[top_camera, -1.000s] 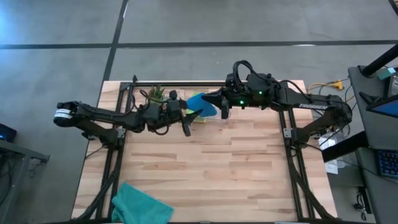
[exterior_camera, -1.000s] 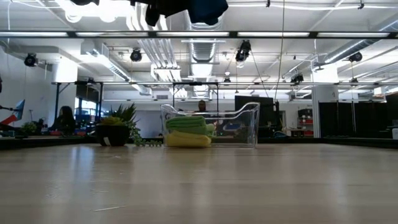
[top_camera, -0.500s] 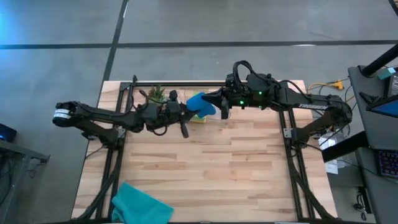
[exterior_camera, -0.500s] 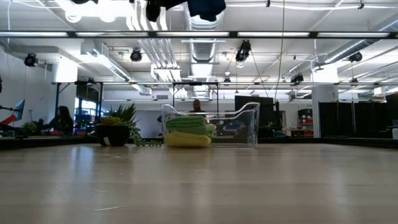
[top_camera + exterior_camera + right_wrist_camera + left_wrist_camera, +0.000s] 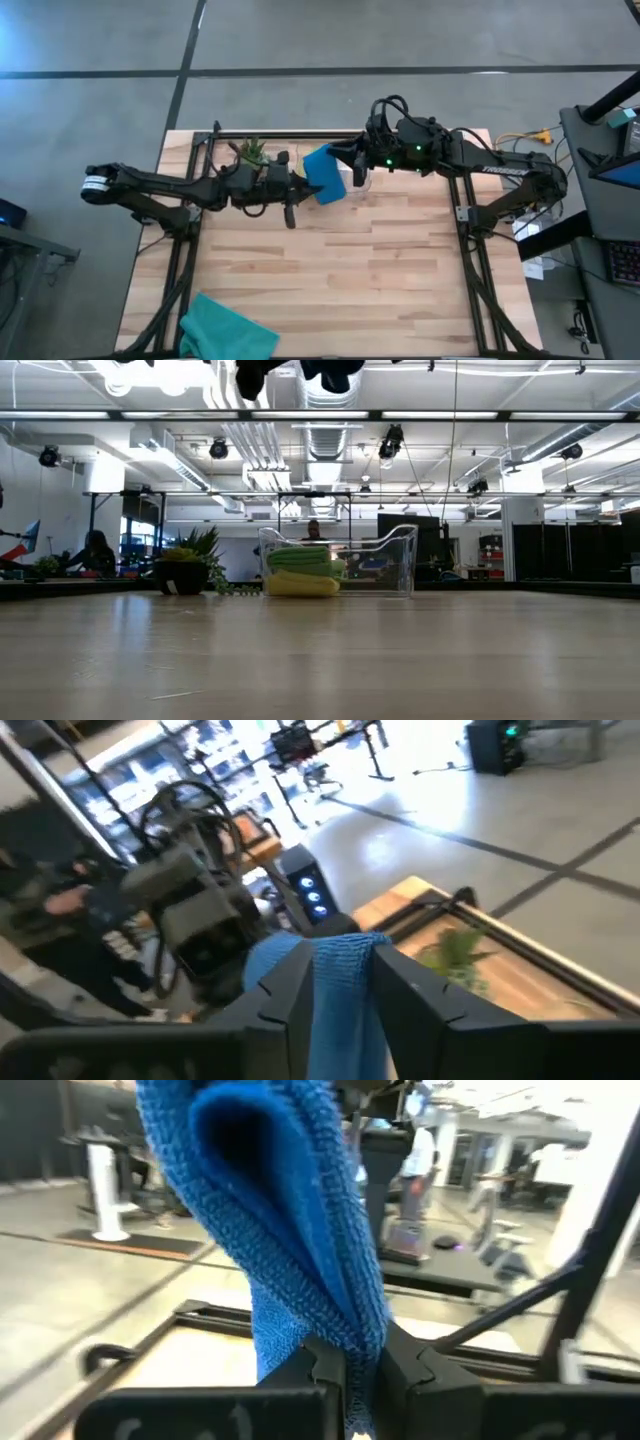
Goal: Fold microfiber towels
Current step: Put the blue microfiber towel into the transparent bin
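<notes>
Although the blue towel point(image 5: 325, 175) is hanging in the air above the far middle of the desk point(image 5: 330, 270), the low view is cutting both arms off at its top edge, so the cloth is barely showing there. In the left wrist view the left gripper point(image 5: 362, 1370) is pinching the towel's lower fold, its fingers point(image 5: 318, 1370) closed tight on the cloth. The right gripper point(image 5: 345, 985) is sitting around the opposite edge, the towel lying between its 2 fingers point(image 5: 285, 985); whether they are squeezing it I cannot tell. Yellow and lime green towels point(image 5: 300, 572) are lying stacked in the clear bin point(image 5: 385, 560), beside the potted plant point(image 5: 188, 565). The teal towel point(image 5: 228, 328) is lying crumpled at the desk's near left corner.
</notes>
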Motion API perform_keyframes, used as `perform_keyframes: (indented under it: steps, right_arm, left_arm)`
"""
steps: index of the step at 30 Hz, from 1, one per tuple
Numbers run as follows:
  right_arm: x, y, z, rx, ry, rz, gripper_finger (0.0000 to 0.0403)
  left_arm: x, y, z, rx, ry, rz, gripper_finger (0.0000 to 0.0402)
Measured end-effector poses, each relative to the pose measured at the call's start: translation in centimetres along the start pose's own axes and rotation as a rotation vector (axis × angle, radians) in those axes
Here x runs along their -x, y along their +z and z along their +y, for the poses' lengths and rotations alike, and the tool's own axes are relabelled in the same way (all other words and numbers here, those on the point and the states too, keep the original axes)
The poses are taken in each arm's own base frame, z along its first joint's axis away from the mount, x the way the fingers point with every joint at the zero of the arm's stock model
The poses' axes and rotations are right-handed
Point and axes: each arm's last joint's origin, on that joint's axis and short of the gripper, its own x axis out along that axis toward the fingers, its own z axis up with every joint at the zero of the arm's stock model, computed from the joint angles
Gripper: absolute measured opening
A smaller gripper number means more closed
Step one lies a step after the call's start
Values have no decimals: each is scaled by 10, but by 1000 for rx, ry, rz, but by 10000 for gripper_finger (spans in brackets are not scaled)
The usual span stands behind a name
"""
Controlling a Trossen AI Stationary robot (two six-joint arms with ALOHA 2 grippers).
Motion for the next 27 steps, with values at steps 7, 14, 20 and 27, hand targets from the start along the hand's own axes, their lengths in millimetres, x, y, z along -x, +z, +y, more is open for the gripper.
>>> perform_keyframes:
  steps: [7,14,20,27]
  right_arm:
    - [36,7,-8,67,-154,27,118]
    - [75,8,-15,80,-184,67,112]
    - [92,-1,-22,88,-200,96,101]
    - [104,-12,-30,91,-222,97,96]
  left_arm:
    - [-5,-3,26,197,-84,57,1]
    - [-22,-14,70,342,-144,145,0]
    - [-61,-36,111,482,-238,274,0]
    - [-107,-59,168,590,-250,439,0]
